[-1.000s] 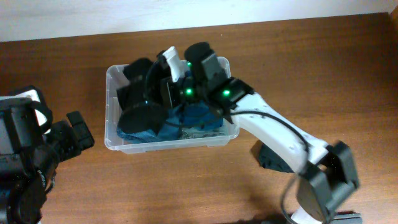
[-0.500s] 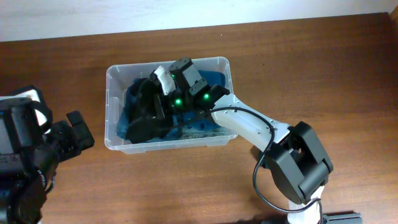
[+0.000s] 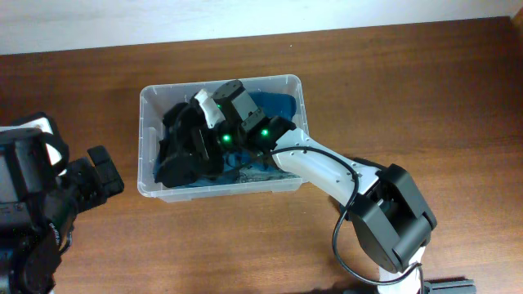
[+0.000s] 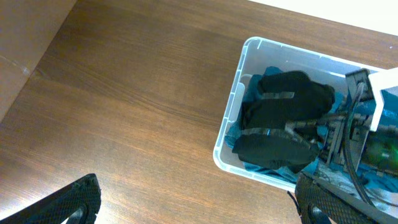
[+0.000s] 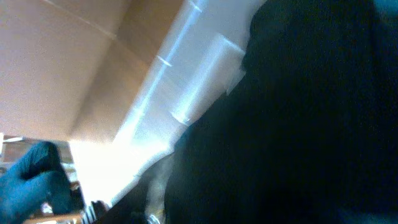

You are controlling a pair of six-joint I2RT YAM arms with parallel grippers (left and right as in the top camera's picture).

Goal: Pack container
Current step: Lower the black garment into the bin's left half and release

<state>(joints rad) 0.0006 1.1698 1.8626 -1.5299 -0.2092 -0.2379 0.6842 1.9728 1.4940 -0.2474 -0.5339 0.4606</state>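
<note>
The container is a clear plastic bin at mid-table, also in the left wrist view. It holds a black bundle on blue cloth. My right gripper reaches into the bin's left half and is pressed against the black bundle. Its fingers are hidden, and the right wrist view shows mostly dark material and the bin wall. My left gripper is open and empty over bare table, left of the bin; it also shows in the overhead view. The black bundle appears in the left wrist view too.
The brown wooden table runs around the bin. A pale wall strip lies along the far edge. My right arm's base stands at the front right of the bin.
My right gripper has moved left and lower into the bin, and the black bundle has shifted to the bin's left end. My left arm has not moved.
</note>
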